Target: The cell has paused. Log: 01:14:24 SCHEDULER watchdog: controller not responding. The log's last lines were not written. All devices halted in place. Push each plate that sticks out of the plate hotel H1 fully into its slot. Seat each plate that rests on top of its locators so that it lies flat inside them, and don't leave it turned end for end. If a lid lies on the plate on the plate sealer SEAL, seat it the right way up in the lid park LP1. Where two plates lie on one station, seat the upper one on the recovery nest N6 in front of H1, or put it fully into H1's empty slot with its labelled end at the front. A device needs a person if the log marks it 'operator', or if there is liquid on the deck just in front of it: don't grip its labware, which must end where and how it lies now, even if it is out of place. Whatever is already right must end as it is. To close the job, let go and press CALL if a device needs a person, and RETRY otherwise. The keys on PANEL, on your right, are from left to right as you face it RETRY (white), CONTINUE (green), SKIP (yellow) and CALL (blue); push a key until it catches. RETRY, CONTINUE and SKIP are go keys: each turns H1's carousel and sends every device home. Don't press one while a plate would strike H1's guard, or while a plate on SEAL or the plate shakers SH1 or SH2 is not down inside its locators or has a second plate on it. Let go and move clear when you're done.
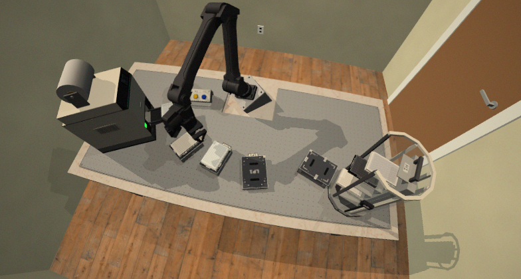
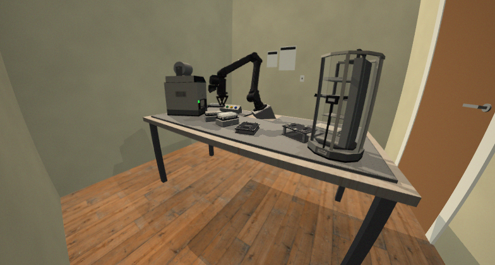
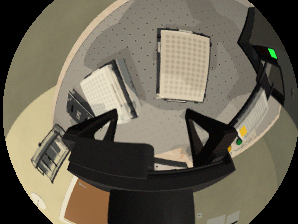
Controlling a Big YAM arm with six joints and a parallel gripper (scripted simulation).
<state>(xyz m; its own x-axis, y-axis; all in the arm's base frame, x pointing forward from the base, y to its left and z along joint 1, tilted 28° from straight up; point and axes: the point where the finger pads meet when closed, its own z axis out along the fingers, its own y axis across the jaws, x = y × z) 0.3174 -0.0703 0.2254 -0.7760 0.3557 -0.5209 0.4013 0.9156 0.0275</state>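
Observation:
My gripper (image 1: 187,134) (image 2: 221,99) (image 3: 151,112) is open and empty. It hangs a little above the white plate (image 1: 184,144) (image 2: 210,113) (image 3: 182,64) on the shaker nearest the sealer, fingers pointing down. A second white plate (image 1: 216,155) (image 2: 226,115) (image 3: 103,90) lies on the shaker beside it. The sealer SEAL (image 1: 105,109) (image 2: 187,94) stands at the left; my arm hides most of the plate (image 1: 165,107) on its stage. The lid park LP1 (image 1: 254,172) (image 2: 247,129) and the nest N6 (image 1: 317,167) (image 2: 297,129) hold nothing. The plate hotel H1 (image 1: 419,145) (image 2: 346,103) holds several plates.
The key panel (image 1: 201,96) (image 2: 231,108) (image 3: 241,135) sits behind the shakers, close to my arm. The arm's base (image 1: 251,94) is at the back middle of the grey mat (image 1: 292,131). The sealer carries a roll (image 1: 74,78) on top.

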